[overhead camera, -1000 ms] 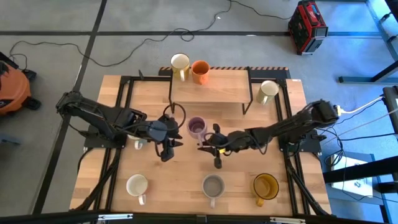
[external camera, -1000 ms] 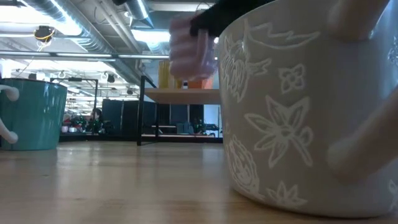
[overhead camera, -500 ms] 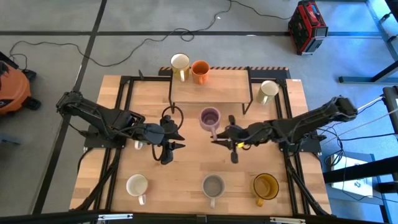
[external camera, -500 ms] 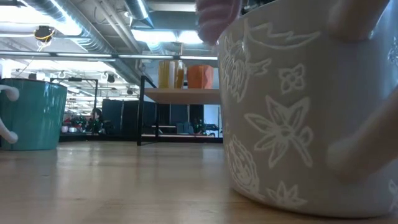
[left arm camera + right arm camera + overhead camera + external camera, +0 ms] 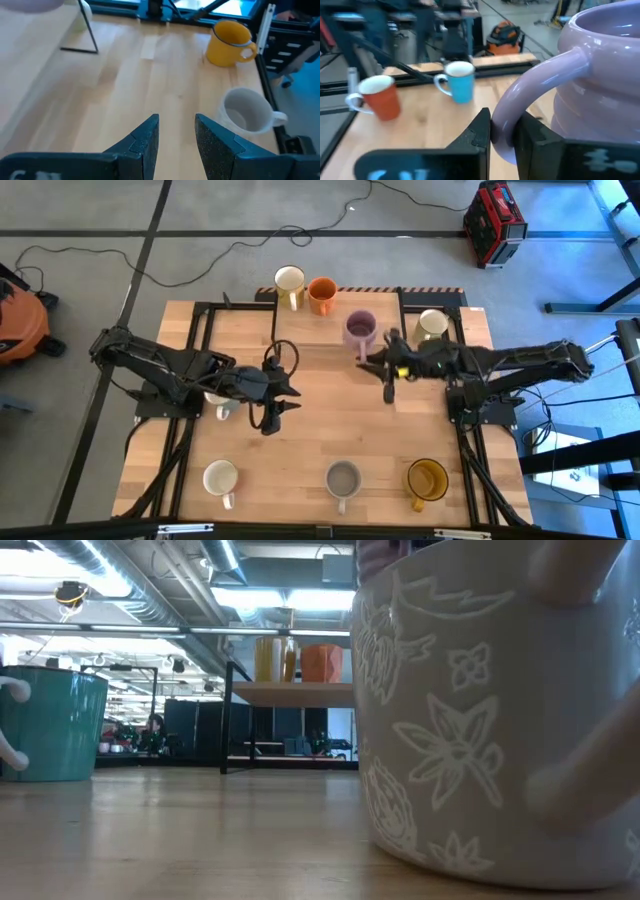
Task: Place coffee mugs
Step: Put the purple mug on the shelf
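Glossy glazed lilac mug (image 5: 600,85), matt pale wooden table (image 5: 320,440), black metal shelf frame (image 5: 402,330).

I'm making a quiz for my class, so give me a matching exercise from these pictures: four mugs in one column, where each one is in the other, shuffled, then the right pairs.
Mugs:
1. lilac mug
2. orange mug
3. amber mug
4. grey mug

Places:
A. near edge of the table, middle
B. held by its handle in the right end effector
C. near edge, right corner
D. on the raised shelf, beside a cream mug

Pairs: 1-B, 2-D, 3-C, 4-A
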Available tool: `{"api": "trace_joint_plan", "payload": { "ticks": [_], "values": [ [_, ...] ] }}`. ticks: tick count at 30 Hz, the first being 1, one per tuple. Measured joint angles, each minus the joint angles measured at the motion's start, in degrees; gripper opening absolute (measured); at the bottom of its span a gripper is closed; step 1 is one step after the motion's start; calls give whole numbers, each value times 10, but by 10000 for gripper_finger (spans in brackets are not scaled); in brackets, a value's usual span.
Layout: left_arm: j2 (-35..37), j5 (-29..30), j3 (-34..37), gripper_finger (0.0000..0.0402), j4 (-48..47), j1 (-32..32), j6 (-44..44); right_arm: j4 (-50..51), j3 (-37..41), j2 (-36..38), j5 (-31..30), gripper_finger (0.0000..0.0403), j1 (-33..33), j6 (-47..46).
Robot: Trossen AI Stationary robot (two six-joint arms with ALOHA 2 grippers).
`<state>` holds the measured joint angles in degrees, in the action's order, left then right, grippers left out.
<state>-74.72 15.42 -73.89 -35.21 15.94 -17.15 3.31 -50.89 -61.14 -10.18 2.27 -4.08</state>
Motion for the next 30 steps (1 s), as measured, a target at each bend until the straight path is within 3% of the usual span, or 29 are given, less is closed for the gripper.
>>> {"api": "trace_joint_plan", "payload": {
  "ticks": [6, 11, 14, 22, 30],
  "values": [
    [0, -9, 0, 121, 21, -24, 28, -9, 0, -18, 100, 32, -145, 1],
    [0, -15, 0, 121, 24, -30, 42, -45, 0, -63, 247, 32, -261, -8],
    [0, -14, 0, 121, 25, -30, 43, -69, 0, -94, 299, 32, -309, -14],
    [0, -14, 0, 121, 27, -31, 43, -138, 0, -168, 371, 32, -368, -12],
    [0, -14, 0, 121, 28, -31, 43, -142, 0, -180, 411, 32, -403, 1]
  ]
}}
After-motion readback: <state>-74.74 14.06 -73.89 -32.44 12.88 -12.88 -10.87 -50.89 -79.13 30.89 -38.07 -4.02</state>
